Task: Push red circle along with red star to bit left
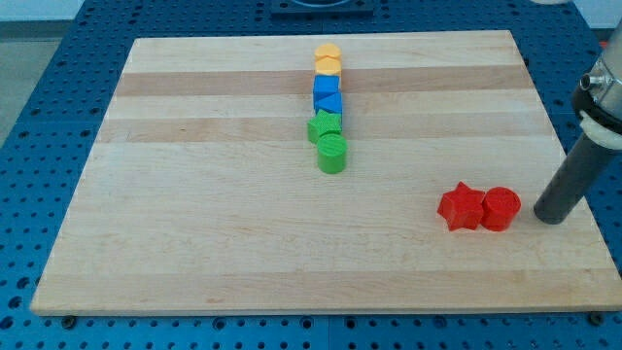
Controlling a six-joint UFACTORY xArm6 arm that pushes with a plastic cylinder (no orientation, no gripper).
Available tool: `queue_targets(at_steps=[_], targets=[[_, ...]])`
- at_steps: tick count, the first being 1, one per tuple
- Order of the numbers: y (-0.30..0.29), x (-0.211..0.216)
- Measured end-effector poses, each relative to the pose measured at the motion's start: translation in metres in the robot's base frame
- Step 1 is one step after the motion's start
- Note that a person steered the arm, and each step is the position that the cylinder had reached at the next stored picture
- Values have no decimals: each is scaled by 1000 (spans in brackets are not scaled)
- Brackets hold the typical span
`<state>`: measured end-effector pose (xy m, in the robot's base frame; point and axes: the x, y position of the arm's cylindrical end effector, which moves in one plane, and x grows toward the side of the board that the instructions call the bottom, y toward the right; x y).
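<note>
A red circle (501,208) and a red star (462,206) lie touching side by side near the view's lower right, the star on the left. My tip (551,218) rests on the board just to the right of the red circle, a small gap apart from it. The dark rod rises from there toward the view's upper right.
A column of blocks stands at the top centre of the wooden board (194,194): two yellow blocks (328,58), two blue blocks (328,94), a green block (325,125) and a green cylinder (332,153). The board's right edge lies close behind my tip.
</note>
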<state>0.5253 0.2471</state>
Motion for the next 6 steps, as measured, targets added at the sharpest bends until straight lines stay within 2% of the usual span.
queue_targets(at_steps=[6], targets=[[-41,0]])
